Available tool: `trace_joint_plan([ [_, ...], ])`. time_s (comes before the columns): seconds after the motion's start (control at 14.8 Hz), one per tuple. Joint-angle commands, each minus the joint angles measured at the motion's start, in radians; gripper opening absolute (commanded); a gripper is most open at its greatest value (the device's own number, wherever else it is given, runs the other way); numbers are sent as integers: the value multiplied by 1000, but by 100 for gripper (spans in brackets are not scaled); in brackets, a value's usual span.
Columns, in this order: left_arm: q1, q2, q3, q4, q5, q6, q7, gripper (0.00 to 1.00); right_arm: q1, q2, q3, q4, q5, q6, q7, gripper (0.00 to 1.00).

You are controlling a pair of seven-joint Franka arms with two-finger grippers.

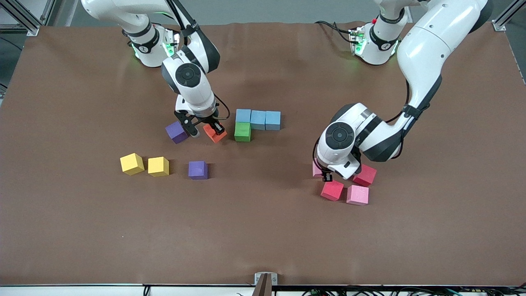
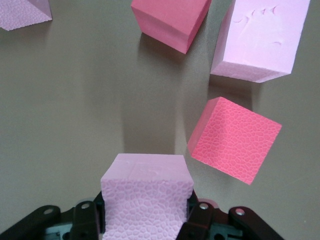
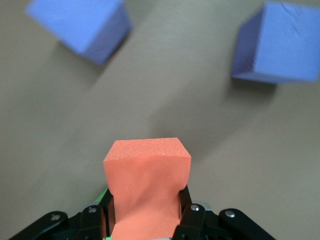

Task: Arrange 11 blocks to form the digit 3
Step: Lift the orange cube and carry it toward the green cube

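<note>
Right gripper clamped on orange foam cube beside green foam cube, left gripper clamped on pink foam cube near 2 red foam cubes, brown surface

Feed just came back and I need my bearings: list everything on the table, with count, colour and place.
light blue blocks: 3, light blue, touching row mid-table.
green block: 1, green, touching the row's end block, nearer the front camera.
orange block: 1, orange, beside the green block, in the right gripper.
purple blocks: 2, purple; one beside the orange block, one nearer the camera.
yellow cubes: 2, yellow, beside the nearer purple block, toward the right arm's end.
red blocks: 2, red, at the left arm's cluster.
pink blocks: 3, pink; one in that cluster, one near it, one in the left gripper.
right gripper: shut on the orange block.
left gripper: shut on a pink block.
</note>
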Motion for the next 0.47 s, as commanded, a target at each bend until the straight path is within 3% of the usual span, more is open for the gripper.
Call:
trace_joint_plan([
  [0.0,-4,-3,1,6,-4,-8,15,39,9,103,-3,217,11,-173,-126,5],
  [0.41,1,-6,0,19,-5,-8,15,39,47,204,-3,388,6,-213,-460,5],
])
